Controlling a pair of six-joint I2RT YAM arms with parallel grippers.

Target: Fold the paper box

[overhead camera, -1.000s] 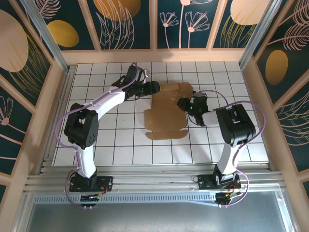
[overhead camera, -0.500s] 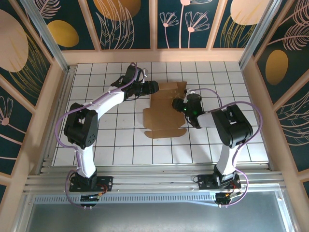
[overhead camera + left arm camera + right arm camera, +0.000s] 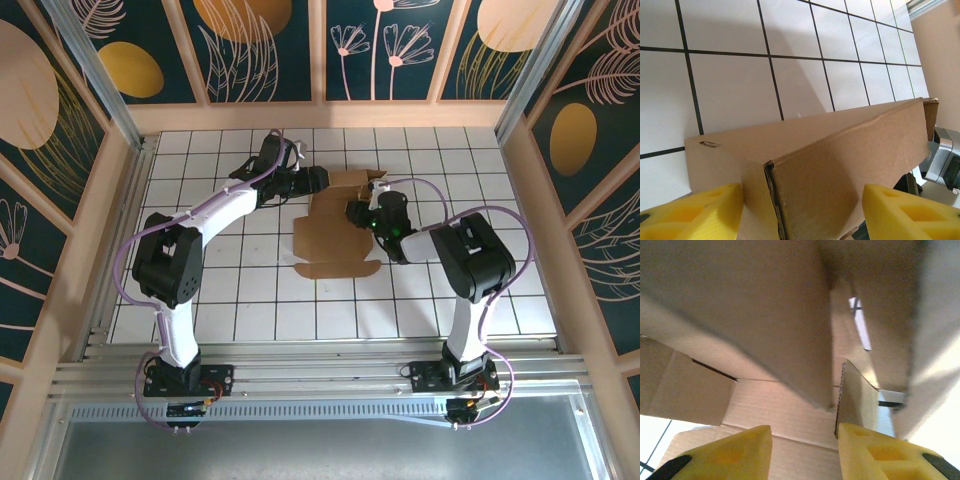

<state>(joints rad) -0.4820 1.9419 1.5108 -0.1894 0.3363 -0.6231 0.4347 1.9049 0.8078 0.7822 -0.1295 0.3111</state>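
The paper box [image 3: 335,240] sat half-folded on the bench [image 3: 250,300].
Its near flap lay flat. At its right side the right gripper [image 3: 353,212] stood part-open beside a flap edge. At its far-left corner the left gripper [image 3: 321,181] straddled a raised wall; whether it clamped, I could not tell.

White arm links [image 3: 226,208], black joint housings [image 3: 165,266], looping lilac cables [image 3: 117,277], chunky yellow gripper fingers [image 3: 902,215].

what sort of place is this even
Probably a robot test cell, not a home or factory floor: a white gridded tabletop, leaf-print panel walls boxing it in, and a left arm and right arm bolted to an aluminium rail.
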